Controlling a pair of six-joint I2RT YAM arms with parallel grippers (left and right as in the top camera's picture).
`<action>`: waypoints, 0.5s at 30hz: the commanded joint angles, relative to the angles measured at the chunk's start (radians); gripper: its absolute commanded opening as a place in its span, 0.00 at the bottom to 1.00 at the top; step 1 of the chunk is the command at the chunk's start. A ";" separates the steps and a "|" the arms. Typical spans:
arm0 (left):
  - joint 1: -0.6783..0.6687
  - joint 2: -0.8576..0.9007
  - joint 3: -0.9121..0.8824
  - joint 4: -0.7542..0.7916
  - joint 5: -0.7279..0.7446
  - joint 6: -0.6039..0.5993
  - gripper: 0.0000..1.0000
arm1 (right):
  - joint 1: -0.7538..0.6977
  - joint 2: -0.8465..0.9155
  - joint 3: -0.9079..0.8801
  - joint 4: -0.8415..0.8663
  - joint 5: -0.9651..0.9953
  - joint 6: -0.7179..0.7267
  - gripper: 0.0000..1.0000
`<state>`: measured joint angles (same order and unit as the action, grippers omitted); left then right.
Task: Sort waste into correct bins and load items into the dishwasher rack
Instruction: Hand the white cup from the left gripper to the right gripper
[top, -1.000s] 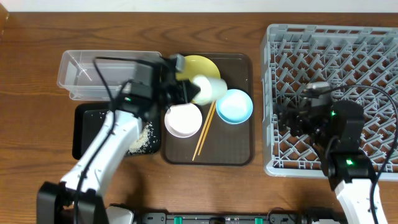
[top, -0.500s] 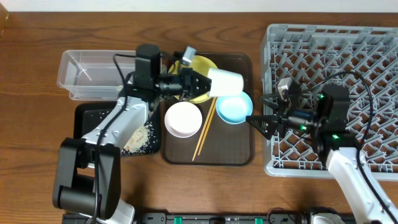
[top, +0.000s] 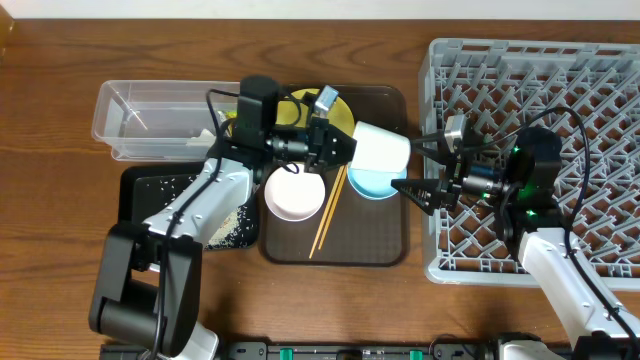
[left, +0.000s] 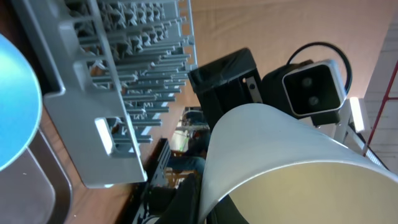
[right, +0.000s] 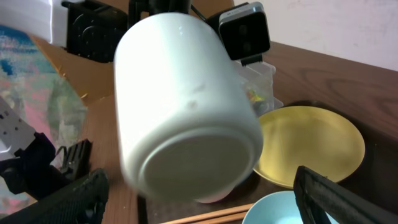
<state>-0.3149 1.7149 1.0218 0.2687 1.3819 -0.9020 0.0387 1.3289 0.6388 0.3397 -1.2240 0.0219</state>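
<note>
My left gripper (top: 345, 148) is shut on the rim of the small pale cup (top: 383, 150) and holds it on its side above the light blue bowl (top: 362, 184), base pointing right. The cup fills part of the left wrist view (left: 280, 143) and the right wrist view (right: 186, 106). My right gripper (top: 415, 165) is open at the left edge of the grey dishwasher rack (top: 560, 70); its fingers (right: 205, 202) flank the cup's base without touching. The yellow plate (top: 335, 108), white bowl (top: 295, 193) and chopsticks (top: 328, 212) lie on the brown tray (top: 385, 240).
The clear box (top: 150, 120) stands at the back left, with a yellow-green scrap showing in it (right: 250, 95). In front of it, the black tray (top: 140, 200) holds rice crumbs (top: 230, 220). The left arm crosses over both.
My left gripper lifted the cup off the plate and carried it right, over the blue bowl. My right gripper moved left from over the rack and now faces the cup's base, open.
</note>
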 joint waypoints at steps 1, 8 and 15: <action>-0.028 0.002 0.009 0.003 0.021 -0.013 0.06 | 0.008 0.011 0.013 0.010 -0.011 0.023 0.91; -0.068 0.002 0.009 0.003 0.021 -0.017 0.06 | 0.022 0.011 0.013 0.052 -0.015 0.034 0.89; -0.071 0.002 0.009 0.003 0.021 -0.035 0.06 | 0.044 0.011 0.013 0.062 -0.015 0.034 0.83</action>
<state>-0.3744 1.7149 1.0218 0.2687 1.3796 -0.9245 0.0650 1.3289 0.6388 0.3981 -1.2545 0.0452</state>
